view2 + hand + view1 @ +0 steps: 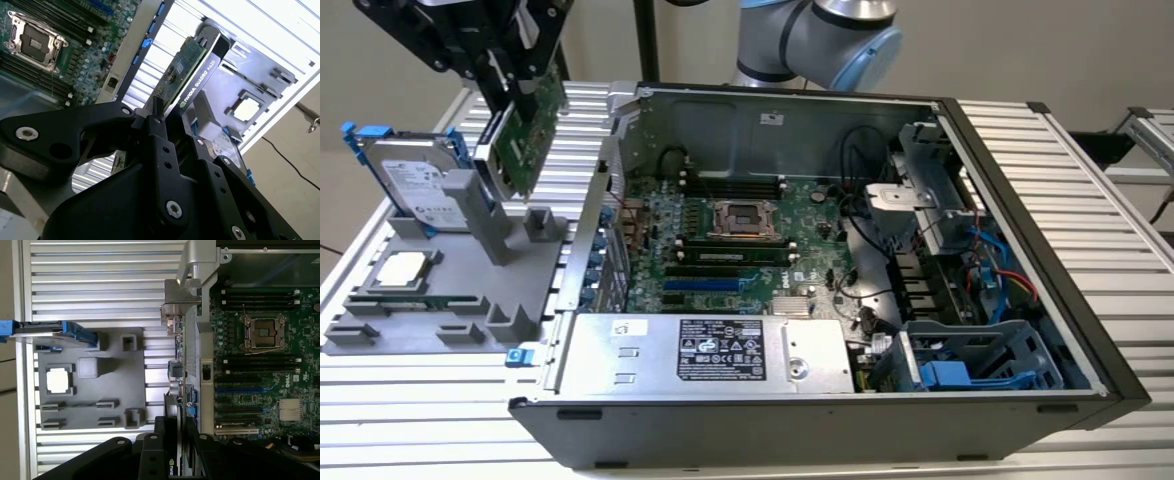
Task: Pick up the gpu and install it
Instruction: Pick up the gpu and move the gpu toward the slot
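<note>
Pincer (520, 85) pinching gpu (523, 135), holding it above grey holder (414, 320) — carrying step; seating needing edge aligning with motherboard (720, 240) slot.

Green gpu (531, 135) with black cooler, black gripper (523, 88), silver hard drive (416, 180) — blue clips, grey tray (454, 300), green motherboard (720, 250), ribbed silver surface (1047, 160).

Soft even light in exterior view, shadows faint; slatted table (270, 25) blown out white in second wrist view; computer case (761, 120) interior dimmer than surroundings
</note>
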Available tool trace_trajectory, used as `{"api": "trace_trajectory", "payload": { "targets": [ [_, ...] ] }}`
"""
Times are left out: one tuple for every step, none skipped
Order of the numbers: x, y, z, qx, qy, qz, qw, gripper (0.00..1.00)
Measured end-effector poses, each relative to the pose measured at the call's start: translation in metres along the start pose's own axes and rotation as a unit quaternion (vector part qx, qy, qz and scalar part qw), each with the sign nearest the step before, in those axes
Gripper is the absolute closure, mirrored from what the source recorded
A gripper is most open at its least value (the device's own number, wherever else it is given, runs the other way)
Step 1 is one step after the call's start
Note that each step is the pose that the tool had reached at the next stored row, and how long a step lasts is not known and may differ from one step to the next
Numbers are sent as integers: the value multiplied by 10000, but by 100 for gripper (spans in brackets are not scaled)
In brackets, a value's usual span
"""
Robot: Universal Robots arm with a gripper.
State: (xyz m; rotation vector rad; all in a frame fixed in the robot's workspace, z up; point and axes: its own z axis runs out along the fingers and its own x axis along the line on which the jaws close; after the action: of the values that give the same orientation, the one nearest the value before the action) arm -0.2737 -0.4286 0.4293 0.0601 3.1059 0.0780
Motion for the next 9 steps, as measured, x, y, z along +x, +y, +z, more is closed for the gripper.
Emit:
{"api": "trace_trajectory", "payload": {
  "targets": [
    [-4,0,0,0,0,0,10000,100],
    [-7,0,0,0,0,0,10000,100],
    [-11,0,0,0,0,0,10000,100],
    [-15,1,1,0,0,0,10000,100],
    [-19,1,1,0,0,0,10000,100],
    [-23,1,1,0,0,0,10000,100],
    [-27,1,1,-1,0,0,10000,100],
    [-30,1,1,0,0,0,10000,100],
    [-34,1,1,0,0,0,10000,100]
  ]
}}
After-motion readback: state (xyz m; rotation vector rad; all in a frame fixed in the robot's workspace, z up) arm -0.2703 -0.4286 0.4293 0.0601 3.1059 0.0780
